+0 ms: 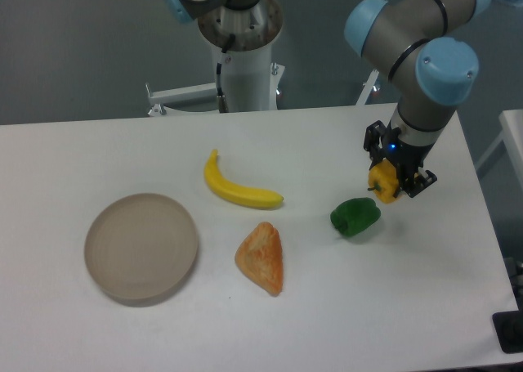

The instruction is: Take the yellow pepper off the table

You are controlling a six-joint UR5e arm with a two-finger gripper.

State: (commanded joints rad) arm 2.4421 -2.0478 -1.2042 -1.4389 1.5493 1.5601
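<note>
The yellow pepper (382,183) is a small lumpy yellow-orange toy held between the fingers of my gripper (392,178) at the right side of the white table (327,323). The gripper is shut on it, and its black fingers cover part of the pepper. The pepper hangs just above and to the right of the green pepper. It is lifted well clear of the tabletop.
A green pepper (355,216) lies just below-left of the gripper. A yellow banana (237,189) lies mid-table, an orange croissant-like toy (261,257) in front of it, and a round beige plate (141,247) at the left. The arm's base column (245,53) stands at the back.
</note>
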